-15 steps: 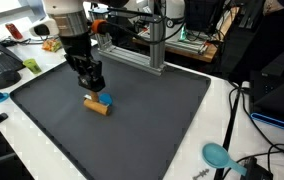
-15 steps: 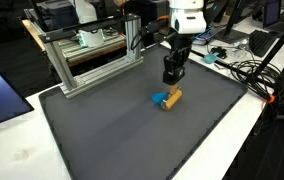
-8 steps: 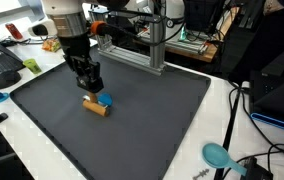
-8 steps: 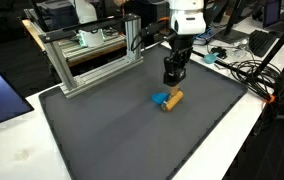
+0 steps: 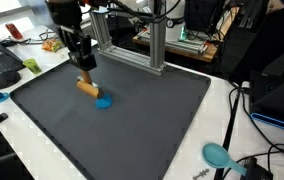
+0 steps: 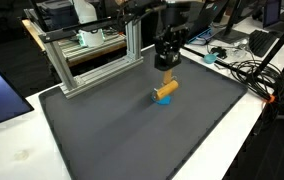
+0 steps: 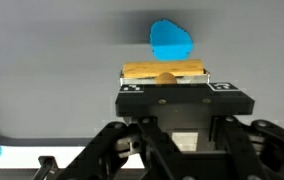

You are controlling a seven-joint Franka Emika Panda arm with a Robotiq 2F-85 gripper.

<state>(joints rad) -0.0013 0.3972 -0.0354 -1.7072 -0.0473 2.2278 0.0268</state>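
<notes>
The gripper pinches the tan roller above the dark mat; open mat lies all around; the roller lay beside the blue piece before, now it is up.

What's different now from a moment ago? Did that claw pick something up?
Yes. The claw, shut on the wooden roller, has risen and carried it up off the grey mat. A second ago the roller lay there against the blue piece. Nothing was let go. The blue piece stayed in place on the mat, and the metal frame did not move.
</notes>
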